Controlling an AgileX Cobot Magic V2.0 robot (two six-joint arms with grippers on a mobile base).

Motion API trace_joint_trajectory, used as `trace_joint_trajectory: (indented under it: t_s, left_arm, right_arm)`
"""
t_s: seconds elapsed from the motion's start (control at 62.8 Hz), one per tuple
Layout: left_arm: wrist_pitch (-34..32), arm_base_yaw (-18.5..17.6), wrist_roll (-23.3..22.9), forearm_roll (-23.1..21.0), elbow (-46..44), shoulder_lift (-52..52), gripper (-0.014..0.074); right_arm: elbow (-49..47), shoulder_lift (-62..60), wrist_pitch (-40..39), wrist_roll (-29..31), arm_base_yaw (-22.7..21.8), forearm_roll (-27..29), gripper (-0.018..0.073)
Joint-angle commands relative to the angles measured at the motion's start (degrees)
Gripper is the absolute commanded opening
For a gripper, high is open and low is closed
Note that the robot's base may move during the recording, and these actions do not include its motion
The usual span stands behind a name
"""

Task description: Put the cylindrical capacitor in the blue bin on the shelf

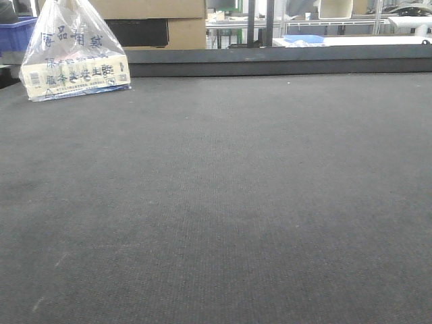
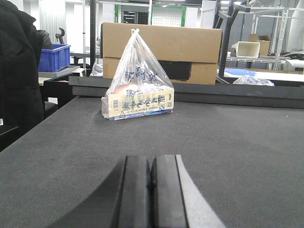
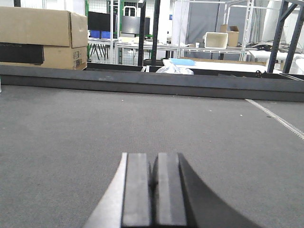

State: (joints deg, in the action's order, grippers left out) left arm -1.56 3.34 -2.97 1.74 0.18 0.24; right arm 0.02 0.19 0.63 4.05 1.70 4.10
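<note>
No cylindrical capacitor shows in any view. The shelf with the steel rail is out of view. My left gripper [image 2: 151, 159] is shut and empty, low over the dark grey table top [image 2: 247, 156]. A clear plastic bag [image 2: 137, 90] with printed characters and a boxed item inside stands ahead of it. The bag also shows at the far left of the front view [image 1: 74, 54]. My right gripper [image 3: 153, 156] is shut and empty over bare table top [image 3: 61, 142]. Neither gripper shows in the front view. A blue bin [image 2: 53, 57] stands off the table at the far left.
A raised dark rim [image 1: 270, 64] runs along the table's far edge. A large cardboard box [image 2: 161, 47] stands behind it. A dark coat [image 2: 19, 71] hangs at the left. Metal frames and benches [image 3: 223, 42] fill the background.
</note>
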Motion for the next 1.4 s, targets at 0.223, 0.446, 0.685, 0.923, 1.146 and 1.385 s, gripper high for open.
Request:
trace_joint_trajectory:
  t_s: [0.223,0.446,0.685,0.923,1.146,1.385]
  left_arm:
    - [-0.83,-0.3,-0.22,0.08,-0.18,-0.24,-0.0111]
    - [-0.83,-0.3,-0.22,0.08,-0.18,-0.24,-0.0111]
    - [-0.92,-0.31,-0.22,0.08,-0.18,-0.24,-0.0111]
    - [2.39,-0.31,-0.22,0.08,-2.69,-0.24,-0.0111]
    - [20.2,-0.31,-0.22,0.22,-15.92,2.65,-0.0111]
    - [35.55,-0.31,-0.22,0.48,-27.88,16.55,-0.0111]
  right_arm:
    - [-0.02,-0.19,-1.19,-0.04,-0.25,-0.54,-0.0162]
    - [-0.02,-0.19,-1.17,-0.04,-0.34,-1.53,-0.0162]
    - [-0.02,-0.19,-1.17,-0.04,-0.34,-1.53,-0.0162]
    - [-3.1,-0.19,4.77,-0.04,-0.34,5.71,-0.0162]
    - [-16.2,6.79,19.84,-0.04,-0.34,6.42,-0.0162]
    - [-32.2,27.32,37.19,-0.04,-0.34,6.42,-0.0162]
